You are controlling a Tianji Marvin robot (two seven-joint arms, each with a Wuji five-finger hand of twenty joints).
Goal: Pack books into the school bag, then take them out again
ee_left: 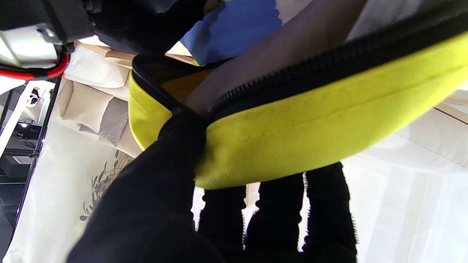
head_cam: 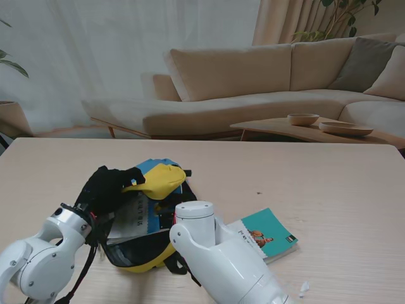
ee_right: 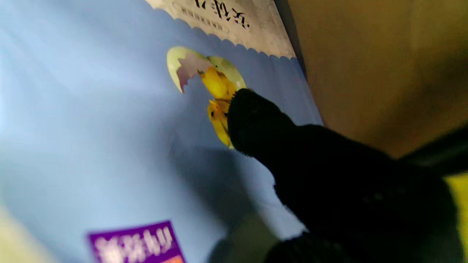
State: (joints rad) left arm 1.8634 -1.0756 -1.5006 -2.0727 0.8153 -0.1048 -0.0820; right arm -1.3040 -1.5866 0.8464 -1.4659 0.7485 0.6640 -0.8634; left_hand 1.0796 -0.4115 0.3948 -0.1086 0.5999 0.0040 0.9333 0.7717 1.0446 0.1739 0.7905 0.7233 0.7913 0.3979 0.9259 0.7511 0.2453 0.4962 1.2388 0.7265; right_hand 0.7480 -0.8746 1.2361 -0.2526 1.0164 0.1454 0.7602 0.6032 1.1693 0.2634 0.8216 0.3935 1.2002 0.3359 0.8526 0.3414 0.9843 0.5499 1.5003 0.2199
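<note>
Stand view: yellow-and-black fabric school bag (head_cam: 142, 244) lying near me, left hand (head_cam: 109, 185) lifting its flap; teal paperback (head_cam: 269, 234) lying right.

Left wrist: fingers (ee_left: 182, 135) pinching yellow rim.

Right wrist: right hand (ee_right: 329, 182) touching blue picture book (ee_right: 109, 128) inside; grip unclear. Packing or unpacking, cannot tell; next needing firm hold.

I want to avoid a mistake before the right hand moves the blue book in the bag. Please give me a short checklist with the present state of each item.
1. Bag mouth held open: ok. The left hand lifts the yellow flap of the school bag.
2. Left grip on the flap edge: ok, the fingers wrap the zipper rim.
3. Right hand at the blue book: ok, one fingertip lies on its cover.
4. Right hand gripping the book: cannot tell, the other fingers are hidden.
5. Teal book out of the way: ok, it lies on the table right of the bag.
</note>
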